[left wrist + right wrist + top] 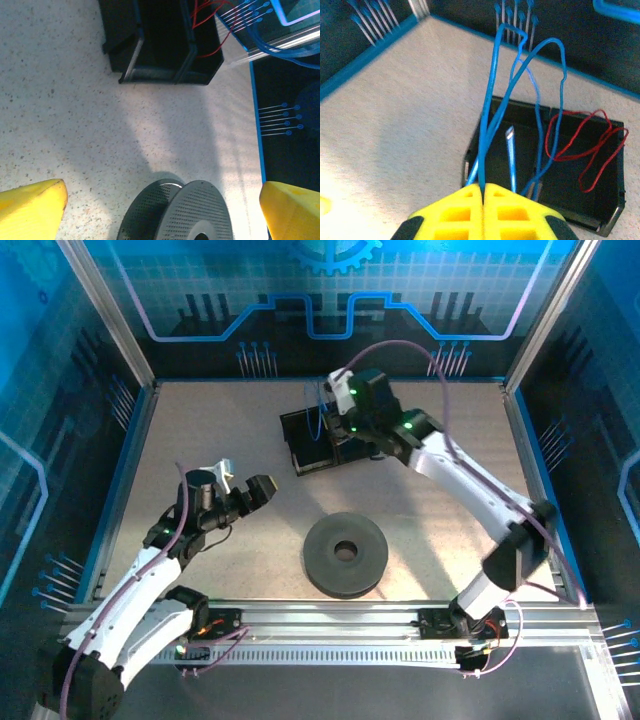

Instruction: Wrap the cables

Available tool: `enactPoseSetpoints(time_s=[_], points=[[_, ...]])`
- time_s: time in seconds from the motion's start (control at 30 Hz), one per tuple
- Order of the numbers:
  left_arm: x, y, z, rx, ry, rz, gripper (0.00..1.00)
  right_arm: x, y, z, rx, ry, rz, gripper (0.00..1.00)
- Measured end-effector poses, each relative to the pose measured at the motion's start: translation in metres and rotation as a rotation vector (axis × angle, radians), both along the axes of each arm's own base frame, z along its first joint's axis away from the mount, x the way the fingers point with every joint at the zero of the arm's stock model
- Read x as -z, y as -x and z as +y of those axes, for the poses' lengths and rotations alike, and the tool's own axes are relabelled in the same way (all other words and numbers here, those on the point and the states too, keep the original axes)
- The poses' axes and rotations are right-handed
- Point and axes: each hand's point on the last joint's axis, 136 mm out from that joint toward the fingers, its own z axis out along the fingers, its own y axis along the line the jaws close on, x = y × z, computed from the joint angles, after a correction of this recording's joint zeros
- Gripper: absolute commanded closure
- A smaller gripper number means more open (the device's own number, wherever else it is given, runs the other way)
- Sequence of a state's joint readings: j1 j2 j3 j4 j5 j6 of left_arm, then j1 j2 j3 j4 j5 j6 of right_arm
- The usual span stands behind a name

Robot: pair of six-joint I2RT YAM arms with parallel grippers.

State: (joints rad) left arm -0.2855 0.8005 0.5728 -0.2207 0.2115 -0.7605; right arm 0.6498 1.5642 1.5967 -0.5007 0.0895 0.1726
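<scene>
light, limp blue cable [492, 100], pinched mid-loop in the right fingers [462, 212] above the bin [585, 223] near the desk's [395, 100] far edge; left fingers [35, 205] wide.

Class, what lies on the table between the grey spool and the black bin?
Only bare speckled tabletop lies between the grey spool and the black bin; the left wrist view shows the stretch plainly, and the top view agrees.

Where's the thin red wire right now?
Right wrist view: the thin red wire lies looped in the black plastic bin's right compartment, beside the thin blue wire pinched in the right tool.
</scene>
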Motion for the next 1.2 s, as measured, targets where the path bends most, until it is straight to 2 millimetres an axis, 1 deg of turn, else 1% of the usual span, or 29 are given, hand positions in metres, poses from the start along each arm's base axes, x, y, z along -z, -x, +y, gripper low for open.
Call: enactPoseSetpoints(time_s=[0.03,0.1,0.13,0.2,0.3,0.4,0.5,0.63,0.73,0.8,0.83,0.87,0.93,1.0,1.1,1.2], points=[[-0.007,-0.001,-0.001,0.002,0.004,-0.014,0.01,-0.010,0.011,-0.005,-0.016,-0.036,-0.010,1.00],[-0.021,-0.003,-0.003,0.011,0.015,-0.044,0.01,-0.018,0.027,-0.018,-0.035,-0.094,-0.008,1.00],[-0.027,-0.003,-0.004,0.019,0.024,-0.058,0.02,-0.020,0.034,-0.028,-0.038,-0.130,-0.002,1.00],[-0.040,-0.003,-0.009,0.042,0.048,-0.085,0.07,-0.017,0.047,-0.050,-0.033,-0.204,0.030,1.00],[-0.052,-0.004,-0.021,0.087,0.099,-0.091,0.22,-0.009,0.061,-0.076,-0.016,-0.307,0.079,1.00],[-0.063,-0.004,-0.040,0.156,0.130,-0.101,0.29,-0.003,0.076,-0.088,-0.020,-0.390,0.129,1.00],[-0.078,0.003,-0.067,0.244,0.137,-0.118,0.33,-0.004,0.090,-0.088,-0.056,-0.452,0.156,1.00],[-0.101,0.008,-0.093,0.328,0.145,-0.155,0.37,-0.009,0.106,-0.085,-0.100,-0.502,0.169,1.00],[-0.111,0.013,-0.112,0.379,0.124,-0.180,0.38,-0.010,0.111,-0.083,-0.118,-0.532,0.177,1.00],[-0.119,0.022,-0.131,0.438,0.089,-0.205,0.40,-0.010,0.113,-0.081,-0.126,-0.548,0.190,1.00],[-0.121,0.027,-0.139,0.466,0.072,-0.215,0.43,-0.010,0.113,-0.081,-0.130,-0.555,0.196,1.00],[-0.125,0.030,-0.145,0.486,0.054,-0.229,0.45,-0.010,0.114,-0.080,-0.133,-0.561,0.203,1.00],[-0.131,0.032,-0.156,0.514,0.019,-0.257,0.45,-0.011,0.115,-0.079,-0.141,-0.573,0.210,1.00],[-0.133,0.030,-0.160,0.517,-0.016,-0.277,0.45,-0.013,0.116,-0.078,-0.147,-0.583,0.211,1.00],[-0.127,0.026,-0.165,0.518,-0.086,-0.295,0.44,-0.015,0.116,-0.076,-0.152,-0.599,0.218,1.00],[-0.119,0.026,-0.179,0.563,-0.174,-0.316,0.44,-0.014,0.117,-0.076,-0.148,-0.612,0.236,1.00]])
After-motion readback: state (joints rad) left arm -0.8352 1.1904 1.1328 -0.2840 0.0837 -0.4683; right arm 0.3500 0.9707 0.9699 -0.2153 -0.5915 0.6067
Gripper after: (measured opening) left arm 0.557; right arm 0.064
